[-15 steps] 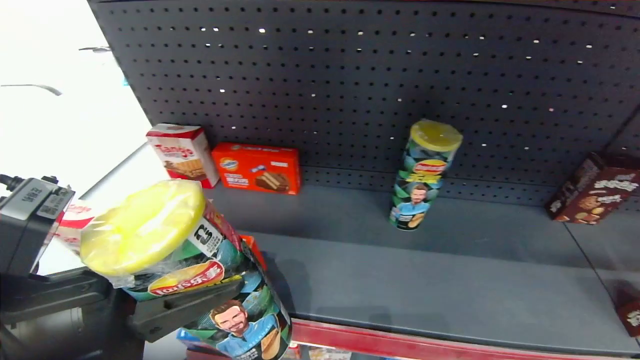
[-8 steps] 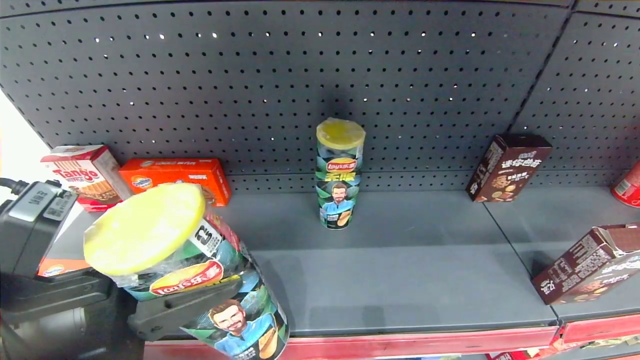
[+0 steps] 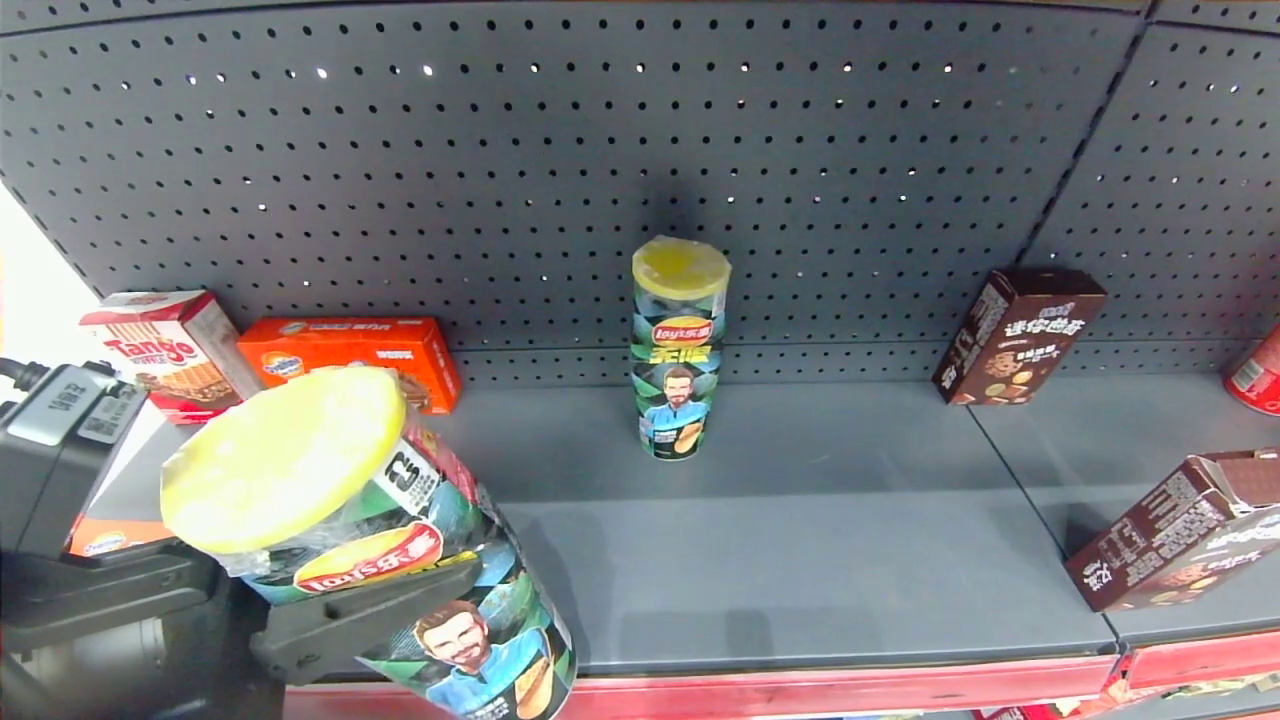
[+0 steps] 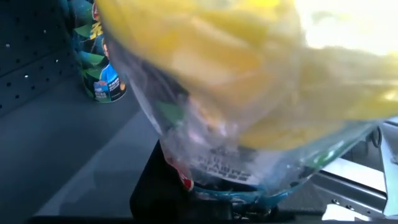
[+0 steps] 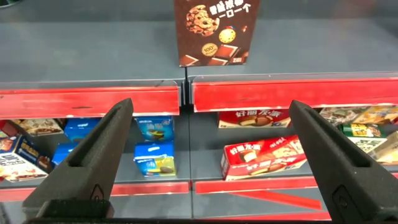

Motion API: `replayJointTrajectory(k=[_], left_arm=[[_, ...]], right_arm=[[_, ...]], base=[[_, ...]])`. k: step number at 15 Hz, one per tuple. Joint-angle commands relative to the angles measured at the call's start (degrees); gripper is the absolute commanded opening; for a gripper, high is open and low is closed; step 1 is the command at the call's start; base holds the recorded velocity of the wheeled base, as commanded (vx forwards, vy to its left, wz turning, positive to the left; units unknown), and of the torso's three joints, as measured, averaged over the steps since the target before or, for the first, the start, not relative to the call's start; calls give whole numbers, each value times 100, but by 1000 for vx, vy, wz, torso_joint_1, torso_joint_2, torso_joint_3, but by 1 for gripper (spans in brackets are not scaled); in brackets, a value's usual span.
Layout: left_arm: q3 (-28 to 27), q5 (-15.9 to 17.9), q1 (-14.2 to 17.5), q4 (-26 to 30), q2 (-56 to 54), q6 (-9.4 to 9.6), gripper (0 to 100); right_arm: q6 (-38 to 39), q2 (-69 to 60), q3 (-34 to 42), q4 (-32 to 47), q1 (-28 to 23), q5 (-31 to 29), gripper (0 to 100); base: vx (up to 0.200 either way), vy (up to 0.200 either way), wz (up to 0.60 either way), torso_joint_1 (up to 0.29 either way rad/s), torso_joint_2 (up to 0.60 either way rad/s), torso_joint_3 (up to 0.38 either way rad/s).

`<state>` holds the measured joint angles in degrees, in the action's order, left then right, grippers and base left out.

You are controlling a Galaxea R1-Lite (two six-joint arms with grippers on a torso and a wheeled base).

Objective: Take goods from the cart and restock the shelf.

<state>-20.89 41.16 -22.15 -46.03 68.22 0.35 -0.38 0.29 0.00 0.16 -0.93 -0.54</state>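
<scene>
**A:** Where does the shelf (image 3: 800, 540) leave open room?

**B:** The widest bare stretch of its grey deck lies in front of the standing chip can (image 3: 678, 350) and to its right. That can is upright near the pegboard back (image 3: 600, 150). The orange wafer box (image 3: 350, 360) and the red-and-white box (image 3: 165, 350) crowd the left rear. The rear cookie box (image 3: 1015, 335) and the front cookie box (image 3: 1170, 530) hold the right side.

**A:** And the can to be stocked?

**B:** The held chip can (image 3: 340, 500) is low on the left and tilted, with its yellow lid up and its base near the red front strip (image 3: 850, 685). The left gripper (image 3: 400, 600) has its jaws clenched round the can's body.

**A:** How should the placing go?

**B:** Likely best to carry the base clear over the red strip and right the can before lowering. It could go down just beside the standing can, with a gap so neither is knocked. A tall, narrow can tips easily, so the jaws should let go only once the base sits flat.

**A:** The other arm?

**B:** The right gripper (image 5: 210, 112) has its jaws spread wide, grasping nothing. It faces the shelf's front edge below a brown box, well apart from the placing spot.
</scene>
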Motion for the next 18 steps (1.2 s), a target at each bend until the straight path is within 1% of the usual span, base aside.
replayJointTrajectory(k=[1,6,7,8,9,10,12,14,16,18], left_arm=[[-11,-2,53,-2,7,-9,0],[50,15,44,-2,25,0,0],[138,15,44,-2,7,0,0],[244,24,35,-2,-2,0,0],[323,24,35,-11,-19,17,0],[323,24,27,-11,-37,26,0],[261,24,35,-11,-19,17,0],[235,24,44,-11,-28,17,0],[235,15,53,-11,-28,17,0],[235,15,53,-11,-28,17,0]], right_arm=[[-6,6,0,11,5,-34,100],[-15,-29,-44,2,5,-17,100],[319,656,-1134,28,66,-69,100],[1216,2080,-2030,-16,84,-78,100],[1128,2370,-2312,-165,128,45,100],[873,2546,-2505,-253,224,221,100],[811,3170,-3006,-262,497,335,100],[539,3715,-3437,-218,831,388,100],[214,4242,-3858,-218,1024,414,100],[196,4576,-4069,-244,1253,388,100]], base=[[0,0,0,0,0,0],[0,0,0,0,0,0],[0,0,0,0,0,0],[0,0,0,0,0,0],[0,0,0,0,0,0],[0,0,0,0,0,0],[0,0,0,0,0,0],[0,0,0,0,0,0],[0,0,0,0,0,0],[0,0,0,0,0,0]])
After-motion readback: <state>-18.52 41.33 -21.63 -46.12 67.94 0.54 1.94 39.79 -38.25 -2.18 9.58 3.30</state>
